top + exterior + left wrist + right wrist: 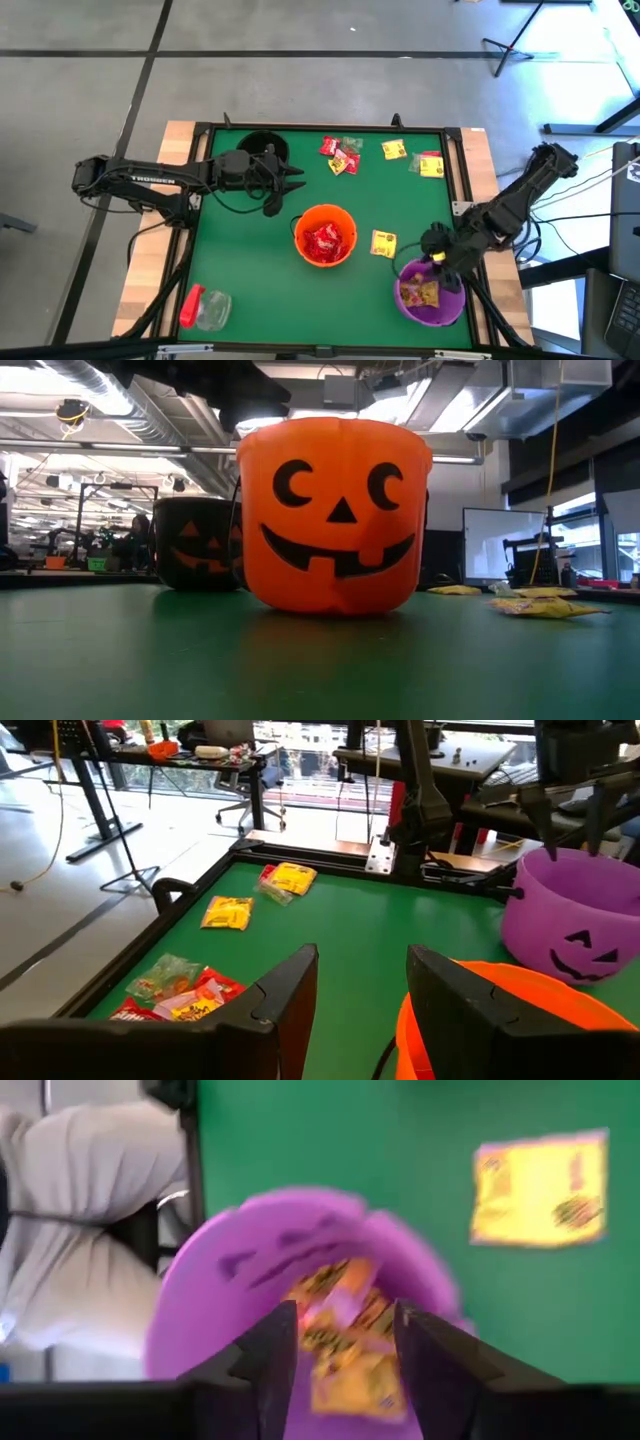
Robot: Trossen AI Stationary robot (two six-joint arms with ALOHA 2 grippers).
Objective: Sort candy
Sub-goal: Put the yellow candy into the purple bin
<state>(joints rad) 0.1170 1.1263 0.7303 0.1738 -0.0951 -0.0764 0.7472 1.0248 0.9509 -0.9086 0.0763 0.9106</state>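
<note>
Candy packets lie on the green table: a red and greenish cluster (340, 156), yellow ones at the far side (394, 150) (430, 165), and one yellow packet (383, 243) between the buckets. The orange bucket (323, 236) holds red candy and the purple bucket (430, 292) holds yellow candy (350, 1360). My right gripper (437, 262) hangs open just above the purple bucket's far rim; yellow packets in the bucket show through its gap (348, 1315). My left gripper (297, 180) hovers open beside the black bucket (262, 148), nothing between its fingers (360, 965).
A clear jar with a red cap (205, 308) lies on its side at the near left corner. A raised black frame (455, 170) borders the table. Open green surface stretches left of the orange bucket. In the low view the orange bucket (335, 515) fills the middle.
</note>
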